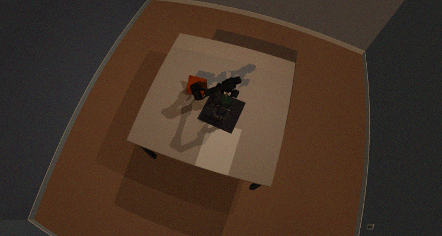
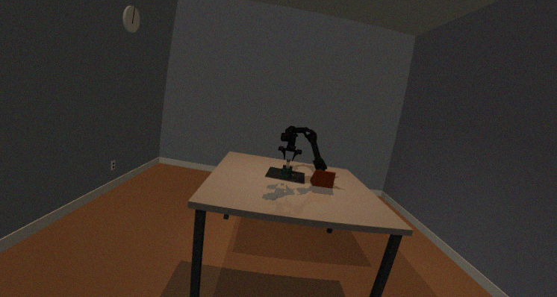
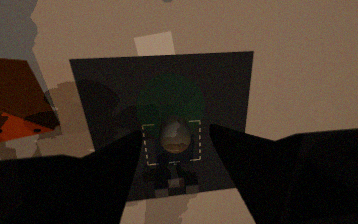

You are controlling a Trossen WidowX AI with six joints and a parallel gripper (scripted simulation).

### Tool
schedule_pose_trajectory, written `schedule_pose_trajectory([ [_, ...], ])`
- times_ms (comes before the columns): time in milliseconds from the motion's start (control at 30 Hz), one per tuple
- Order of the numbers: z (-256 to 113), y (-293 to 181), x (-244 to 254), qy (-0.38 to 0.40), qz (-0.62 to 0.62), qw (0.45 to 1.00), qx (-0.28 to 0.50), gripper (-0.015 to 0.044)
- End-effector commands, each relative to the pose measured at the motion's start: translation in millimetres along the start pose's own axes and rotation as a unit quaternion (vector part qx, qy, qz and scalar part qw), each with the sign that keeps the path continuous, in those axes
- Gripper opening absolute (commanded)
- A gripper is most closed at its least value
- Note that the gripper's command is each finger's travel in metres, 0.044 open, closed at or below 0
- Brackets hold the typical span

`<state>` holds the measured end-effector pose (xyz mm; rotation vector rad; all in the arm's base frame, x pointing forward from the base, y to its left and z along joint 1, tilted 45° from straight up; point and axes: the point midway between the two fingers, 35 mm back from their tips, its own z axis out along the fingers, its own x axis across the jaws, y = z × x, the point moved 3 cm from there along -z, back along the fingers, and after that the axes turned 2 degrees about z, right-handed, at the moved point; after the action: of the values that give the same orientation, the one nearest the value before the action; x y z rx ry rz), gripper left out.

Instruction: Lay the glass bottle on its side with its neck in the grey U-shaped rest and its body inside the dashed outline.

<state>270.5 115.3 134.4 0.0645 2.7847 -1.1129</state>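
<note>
- The glass bottle [image 1: 226, 101] [image 2: 287, 171] [image 3: 170, 95] stands upright on a dark square mat [image 1: 236, 121] [image 2: 272, 173] [image 3: 225, 75], its green body down and its pale, narrow neck pointing up.
- The claw [image 1: 227, 94] [image 2: 289, 159] [image 3: 176, 132] points downward above the bottle, its two fingers spread; in the wrist view the top of the neck shows between them, with a gap on either side.
- Nothing is pinched in the claw, and the bottle's weight is on the mat.
- The dashed outline [image 1: 228, 110] [image 3: 200, 140] is marked on the mat beside the bottle's base; the bottle is not lying inside it.
- At the far side of the outline from the bottle's body, small grey blocks [image 3: 175, 182] show in the wrist view, apparently the U-shaped rest; its exact form is too dark to tell.
- The mat lies on a pale table [image 1: 262, 110] [image 2: 241, 186] [image 3: 305, 75].
- An orange-red box [image 1: 192, 80] [image 2: 323, 179] [image 3: 10, 82] sits on the table near the mat, apart from it, close to the foot of the black arm [image 1: 216, 89] [image 2: 314, 147].
- A round clock [image 2: 131, 19] hangs on the wall.
</note>
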Motion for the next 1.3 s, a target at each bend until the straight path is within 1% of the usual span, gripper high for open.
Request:
schedule_pose_trajectory([
  [0,1.2,-0.9,1.0,0.001,-0.004,1.000,0.004,0.0204],
  [100,1.2,-0.9,1.0,0.001,-0.004,1.000,0.004,0.0125],
  [233,1.2,-0.9,1.0,0.001,-0.004,1.000,0.004,0.0101],
  [833,0.6,-1.2,1.0,0.002,-0.003,1.000,0.002,0.0101],
  [1267,-4.3,-16.2,0.1,0.003,-0.001,1.000,-0.004,0.0101],
])
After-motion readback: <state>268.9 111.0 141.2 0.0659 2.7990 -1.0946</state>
